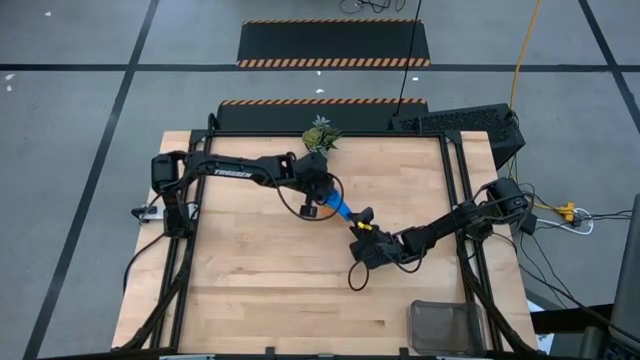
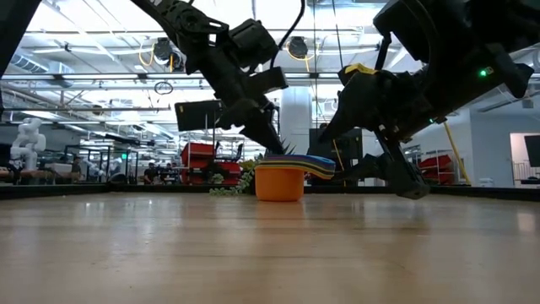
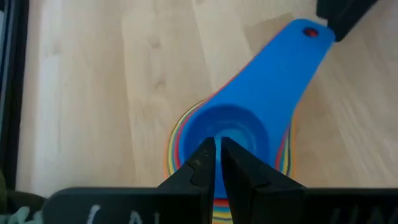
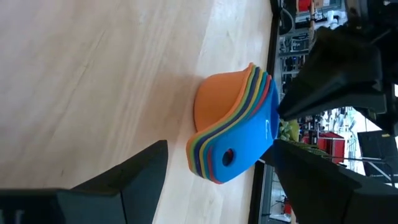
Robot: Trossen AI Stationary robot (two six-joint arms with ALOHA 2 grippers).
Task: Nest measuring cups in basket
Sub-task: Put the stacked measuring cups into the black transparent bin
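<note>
The measuring cups [image 1: 322, 210] are held nested in one stack over the table's middle, orange outermost and dark blue [image 3: 249, 118] on top. Their handles point toward the table's right [image 4: 239, 155]. My left gripper [image 3: 217, 152] is over the stack's bowl, fingers almost together on the blue cup; it also shows in the high view [image 1: 319, 197] and the low view [image 2: 272, 145]. My right gripper [image 4: 221, 152] is open above the table, one finger on either side of the handles' ends; I see no touch. The basket [image 1: 445, 326] stands at the near right corner, away from both grippers. My left gripper pinches the dark blue cup's bowl wall [image 3: 218, 134] on the side away from the handle; a thin blue strip shows between the two fingertips. The fingers come from above, slanting from the table's left. The cup sits level in the stack, which is lifted a little off the table.
A small green plant sprig [image 1: 320, 133] lies at the table's far edge, behind the stack. Black frame rails run along the table's left and right sides [image 1: 462, 200]. Bare wood lies between the stack and the basket.
</note>
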